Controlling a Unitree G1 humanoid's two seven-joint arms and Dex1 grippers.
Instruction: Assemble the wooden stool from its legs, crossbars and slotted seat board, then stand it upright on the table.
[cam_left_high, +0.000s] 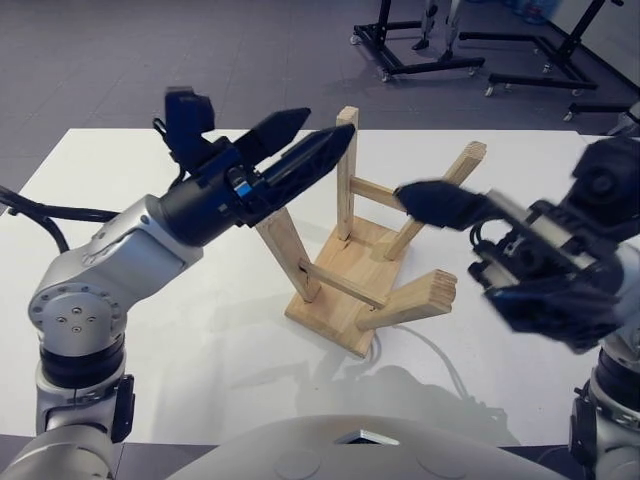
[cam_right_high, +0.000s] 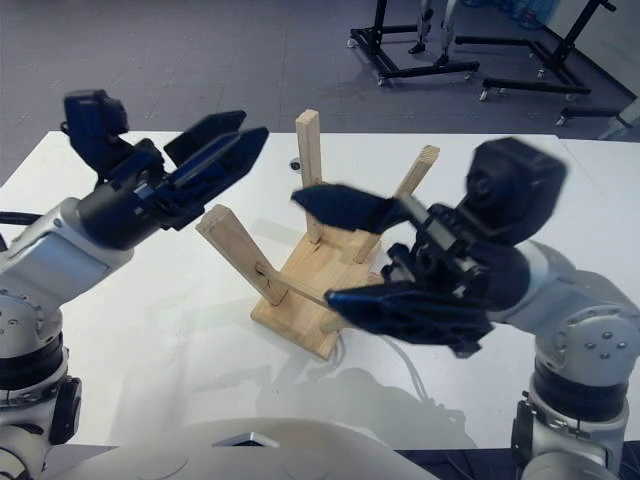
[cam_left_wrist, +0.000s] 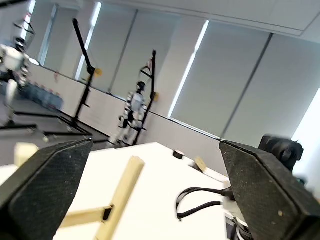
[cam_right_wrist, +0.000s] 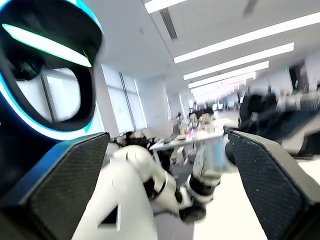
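A: Stool (cam_left_high: 345, 170) status?
B: Looks assembled. It's legs-up, with the seat board (cam_left_high: 352, 258) down at the centre of the table (cam_left_high: 120, 170). Only the flip seems left.
A: Grippers?
B: Left gripper (cam_right_high: 256, 123) is at the stool's 10 o'clock, right gripper (cam_right_high: 312, 247) at 3. Both are spread and empty. Next: clamp opposite legs and rotate together.

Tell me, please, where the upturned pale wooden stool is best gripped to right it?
Probably the far leg, near its free top end, from the left with the open left gripper: the stool rests on its seat board, legs splayed upward, that end clear of crossbars.
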